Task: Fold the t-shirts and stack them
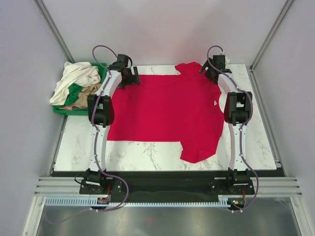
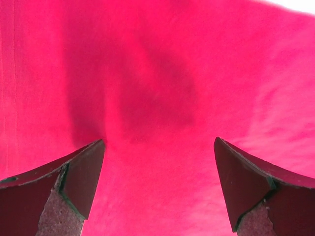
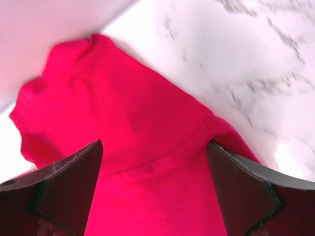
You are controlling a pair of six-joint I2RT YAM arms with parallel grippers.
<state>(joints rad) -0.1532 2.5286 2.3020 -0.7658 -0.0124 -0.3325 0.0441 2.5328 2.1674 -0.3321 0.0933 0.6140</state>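
As the left tool (image 2: 158, 141) and right tool (image 3: 154, 143) gaped over the far edge of the red t-shirt (image 1: 162, 113), its first fold awaited. Both likely needed to pinch fabric.

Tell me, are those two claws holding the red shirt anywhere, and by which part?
Nothing is held. The left gripper stands open over the body of the red t-shirt, and the right gripper is open over its far sleeve.

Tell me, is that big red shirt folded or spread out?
Spread out. The red shirt lies flat across the marble table, both sleeves sticking out, nothing doubled over.
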